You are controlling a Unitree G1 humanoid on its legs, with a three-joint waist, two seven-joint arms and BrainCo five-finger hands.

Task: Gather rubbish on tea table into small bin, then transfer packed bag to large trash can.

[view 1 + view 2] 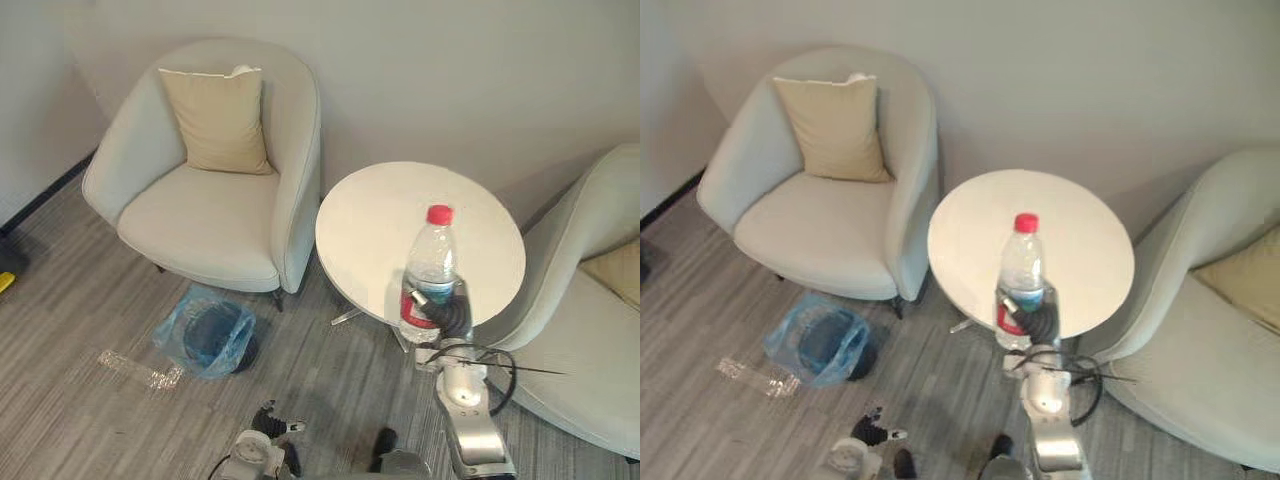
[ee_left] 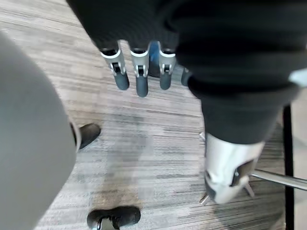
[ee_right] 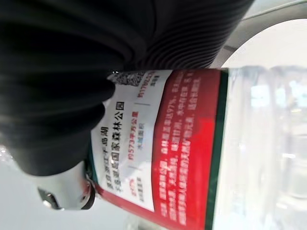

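Observation:
A clear plastic bottle (image 1: pixel 430 262) with a red cap and red label is held upright above the near edge of the round white tea table (image 1: pixel 375 215). My right hand (image 1: pixel 453 313) is shut on its lower part, and the right wrist view has the label (image 3: pixel 187 143) pressed close against the hand's dark cover (image 3: pixel 67 86). A small dark bin lined with a blue bag (image 1: pixel 210 335) sits on the floor left of the table. My left hand (image 2: pixel 139 72) hangs low over the floor, its fingers straight and holding nothing.
A pale armchair (image 1: pixel 205 205) with a beige cushion (image 1: pixel 218 120) stands behind the bin. A second armchair (image 1: pixel 590 330) is close on the table's right. A crumpled clear wrapper (image 1: pixel 140 370) lies on the striped grey floor left of the bin.

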